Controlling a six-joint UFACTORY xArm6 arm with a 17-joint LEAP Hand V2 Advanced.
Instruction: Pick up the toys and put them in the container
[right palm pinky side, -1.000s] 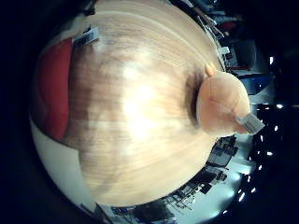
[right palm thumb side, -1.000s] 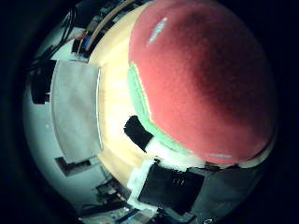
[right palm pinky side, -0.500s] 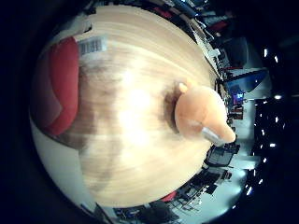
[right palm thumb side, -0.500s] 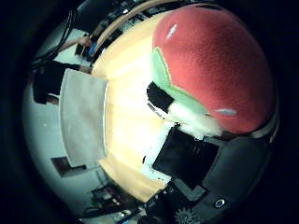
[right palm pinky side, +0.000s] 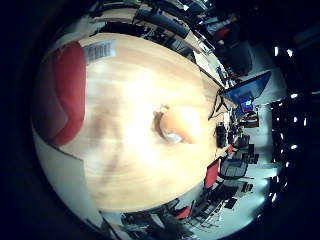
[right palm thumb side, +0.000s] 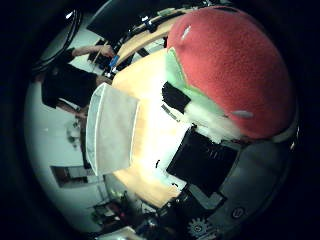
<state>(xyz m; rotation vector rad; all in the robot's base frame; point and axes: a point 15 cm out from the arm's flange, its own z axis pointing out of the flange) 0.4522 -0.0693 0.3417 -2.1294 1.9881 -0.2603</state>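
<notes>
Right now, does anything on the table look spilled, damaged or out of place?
Nothing stands out. The red plush toy sits close against the palm, an orange toy lies on the wooden table, and the white container stands on the table, intact.

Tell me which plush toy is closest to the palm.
The red plush toy: it fills much of the thumb-side view, while the orange plush toy sits small on the wooden table.

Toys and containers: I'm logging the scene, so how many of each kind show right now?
Toys: 2, a red plush toy close to the palm and an orange plush toy lying on the table.
Containers: 1, a white container on the table.
Total: 3.
</notes>
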